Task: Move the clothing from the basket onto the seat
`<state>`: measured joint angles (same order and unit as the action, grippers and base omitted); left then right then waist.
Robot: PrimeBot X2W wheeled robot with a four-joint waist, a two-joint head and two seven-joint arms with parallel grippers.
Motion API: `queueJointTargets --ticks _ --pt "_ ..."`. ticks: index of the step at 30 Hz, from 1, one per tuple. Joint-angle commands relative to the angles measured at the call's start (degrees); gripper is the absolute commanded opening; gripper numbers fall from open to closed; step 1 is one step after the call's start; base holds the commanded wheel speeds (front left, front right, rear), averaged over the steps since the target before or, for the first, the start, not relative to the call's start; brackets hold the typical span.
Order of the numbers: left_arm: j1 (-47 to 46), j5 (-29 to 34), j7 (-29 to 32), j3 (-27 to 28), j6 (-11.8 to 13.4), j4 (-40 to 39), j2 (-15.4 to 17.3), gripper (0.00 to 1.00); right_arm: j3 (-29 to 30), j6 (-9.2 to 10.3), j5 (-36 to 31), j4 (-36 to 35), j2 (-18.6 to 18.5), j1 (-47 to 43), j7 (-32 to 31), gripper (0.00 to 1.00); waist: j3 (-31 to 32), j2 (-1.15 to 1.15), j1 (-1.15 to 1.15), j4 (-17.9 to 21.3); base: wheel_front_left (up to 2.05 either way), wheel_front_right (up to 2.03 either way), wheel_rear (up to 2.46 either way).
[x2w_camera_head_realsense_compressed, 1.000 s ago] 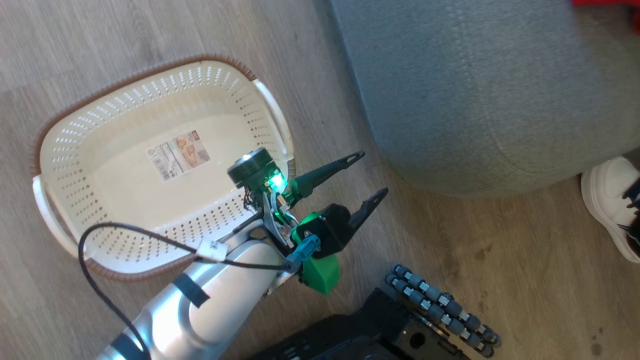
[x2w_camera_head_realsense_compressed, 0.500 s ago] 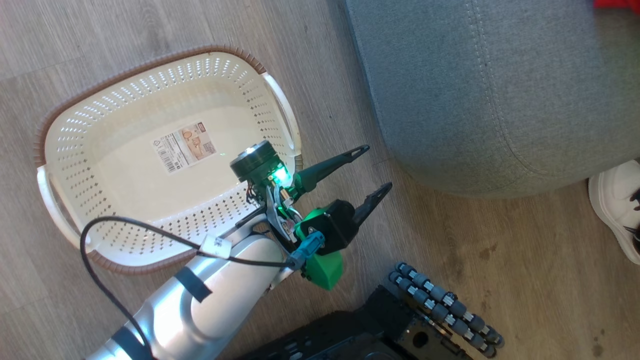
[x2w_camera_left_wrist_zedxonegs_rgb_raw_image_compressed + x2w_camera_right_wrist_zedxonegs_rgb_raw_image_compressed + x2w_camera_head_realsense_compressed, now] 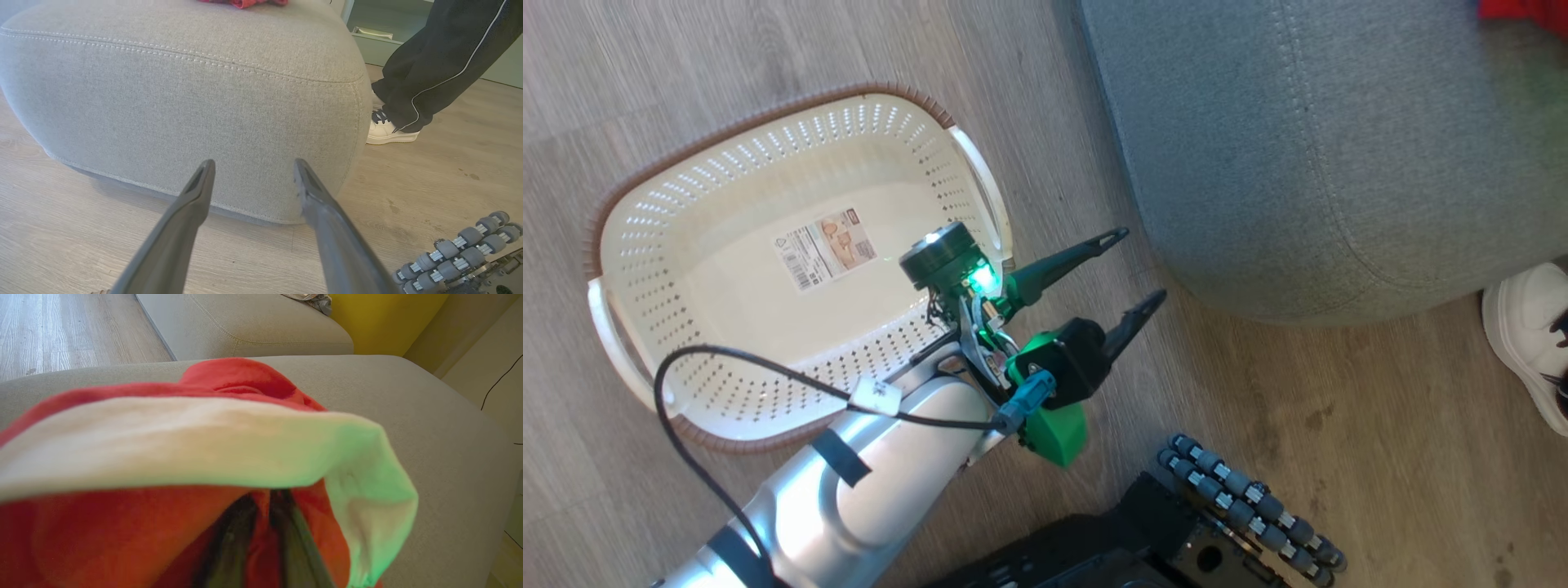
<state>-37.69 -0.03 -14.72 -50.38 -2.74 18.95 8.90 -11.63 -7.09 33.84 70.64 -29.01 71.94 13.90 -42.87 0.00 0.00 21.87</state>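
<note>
Clothing [image 3: 196, 441], red with a white band, is draping over the seat [image 3: 429, 416] as the right gripper [image 3: 265, 497] is pinching a red fold. In the head view the left gripper [image 3: 1141, 265] is hovering spread wide above the floor [image 3: 1339, 392], with the basket [image 3: 768, 114] at its nine o'clock and the seat at one o'clock.

The basket [image 3: 711, 184] is oval, cream and perforated, with a brown rim and white handles; it stands upright, a paper label [image 3: 825, 249] on its bare bottom; it is near the seat [image 3: 1298, 163] but apart from it; the seat is a big grey cushion with a rounded corner and pale stitching; over its top hangs the clothing [image 3: 122, 531] — red cloth with a white band — pinched in the right gripper [image 3: 261, 498]; more red bunches behind.
</note>
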Motion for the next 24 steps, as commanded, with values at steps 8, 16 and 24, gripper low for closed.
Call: queueJointTargets --ticks 8,16,24 --pt "0.3 -1.1 -0.3 0.5 0.8 -2.2 -2.1 1.0 -4.0 -0.4 1.5 -0.1 -2.0 -2.3 -0.4 1.0 3.7 0.0 0.0 0.2 0.0 0.0 0.0" --pt "0.2 -1.4 -0.3 2.3 2.0 -3.2 -2.4 1.0 -7.5 -0.4 2.5 -0.7 -2.3 -3.0 -0.6 1.0 7.3 0.0 0.0 0.2 0.0 0.0 0.0" --pt "2.7 -2.3 -0.3 3.6 2.8 -4.0 -3.3 1.0 -11.0 -0.4 4.6 -3.8 -3.1 -7.0 0.5 1.0 13.6 0.0 0.0 -0.2 0.0 0.0 0.0"
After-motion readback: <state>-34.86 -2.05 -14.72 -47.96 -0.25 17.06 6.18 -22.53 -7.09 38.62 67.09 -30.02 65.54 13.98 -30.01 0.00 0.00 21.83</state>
